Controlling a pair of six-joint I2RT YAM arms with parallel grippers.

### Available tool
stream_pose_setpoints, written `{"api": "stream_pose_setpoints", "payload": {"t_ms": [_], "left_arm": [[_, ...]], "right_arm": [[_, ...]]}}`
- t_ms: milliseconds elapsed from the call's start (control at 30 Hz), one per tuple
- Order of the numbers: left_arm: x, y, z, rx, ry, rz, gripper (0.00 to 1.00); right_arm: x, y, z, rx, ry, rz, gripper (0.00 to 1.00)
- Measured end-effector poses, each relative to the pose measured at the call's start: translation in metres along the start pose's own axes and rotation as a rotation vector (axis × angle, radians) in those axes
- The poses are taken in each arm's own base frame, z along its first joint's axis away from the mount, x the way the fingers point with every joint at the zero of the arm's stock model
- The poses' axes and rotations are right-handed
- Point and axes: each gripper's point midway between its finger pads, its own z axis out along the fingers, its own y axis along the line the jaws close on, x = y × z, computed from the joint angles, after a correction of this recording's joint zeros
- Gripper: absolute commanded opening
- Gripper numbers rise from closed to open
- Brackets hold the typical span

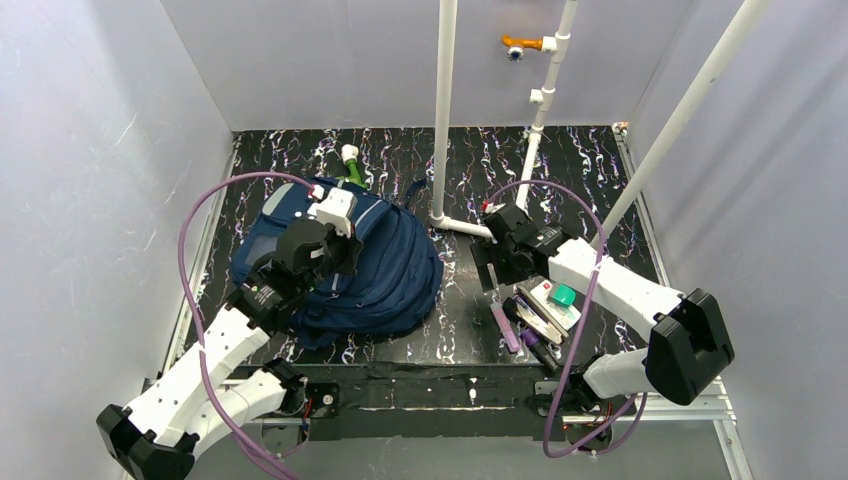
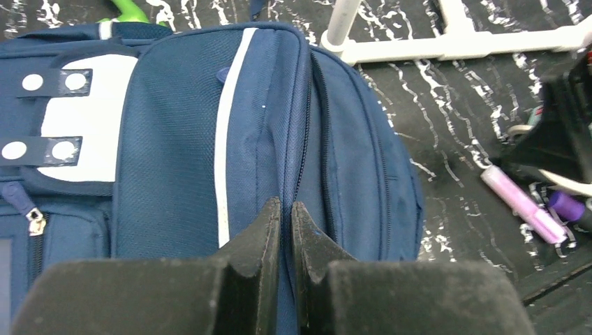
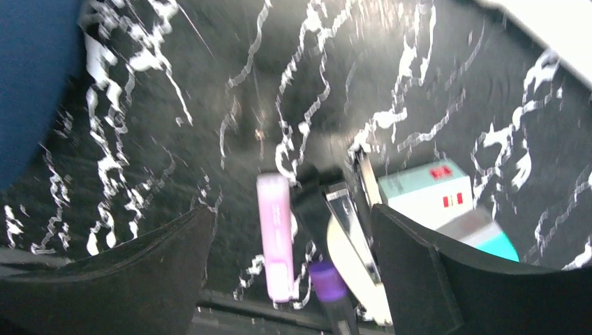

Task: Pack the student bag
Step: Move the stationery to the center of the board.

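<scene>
a: student bag (image 1: 390,275) first. where does it lie?

b: on the left half of the black, white-veined table (image 1: 450,335), flat, front face up. it is the biggest thing there. it is navy, with a white patch (image 2: 84,118) crossed by two dark tabs with round buttons, and a white stripe runs down the front.

a: next in size?

b: a white pipe frame (image 1: 443,110). one upright stands on the table just beyond the bag's far right corner.

a: and the arms?

b: the left gripper (image 2: 286,213) sits low over the right part of the bag. its fingers are pressed almost together, with only a thin slit between them. a dark zip (image 2: 304,118) runs straight down into that slit. whether they nip the zip or the cloth, i cannot tell.

a: the other one?

b: the right gripper (image 3: 293,209) hangs over the table to the right of the bag, not touching it, with its jaws spread wide. a small cluster of stationery lies on the table below the gap.

a: what is in the cluster?

b: a pale box (image 3: 422,188) with red marks, on the right finger's side. a pink marker (image 3: 274,237) lies on the side nearest the bag. just beside it is a dark pen with a purple band (image 3: 328,279), close enough that they may touch.

a: anything smaller?

b: a green item with a white end (image 1: 350,165) at the bag's far edge, partly hidden.
</scene>
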Motion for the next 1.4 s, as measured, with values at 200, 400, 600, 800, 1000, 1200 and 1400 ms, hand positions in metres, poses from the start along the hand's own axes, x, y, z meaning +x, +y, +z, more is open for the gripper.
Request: {"api": "stream_pose_setpoints", "payload": {"t_ms": [200, 400, 600, 800, 1000, 1200, 1400], "left_arm": [[0.002, 0.007, -0.006, -0.019, 0.015, 0.065, 0.00], [0.001, -0.005, -0.009, 0.040, 0.031, 0.005, 0.00], [0.004, -0.015, -0.008, 0.086, 0.063, -0.065, 0.00], [0.005, -0.016, -0.012, 0.090, 0.079, -0.065, 0.00], [0.006, -0.015, -0.014, 0.088, 0.088, -0.064, 0.00], [0.006, -0.015, -0.014, 0.083, 0.098, -0.063, 0.00], [0.007, -0.018, -0.013, 0.098, 0.109, -0.065, 0.00]], "right_arm": [[0.037, -0.003, -0.017, 0.041, 0.174, 0.031, 0.85], [0.067, 0.028, -0.032, 0.018, 0.250, -0.030, 0.69], [0.100, 0.030, -0.016, 0.005, 0.293, -0.006, 0.56], [0.109, 0.012, -0.010, 0.086, 0.275, 0.055, 0.58], [0.094, -0.019, -0.014, 0.206, 0.221, 0.126, 0.59], [0.085, -0.034, -0.014, 0.291, 0.235, 0.097, 0.74], [0.088, -0.043, -0.007, 0.333, 0.276, 0.064, 0.98]]}}
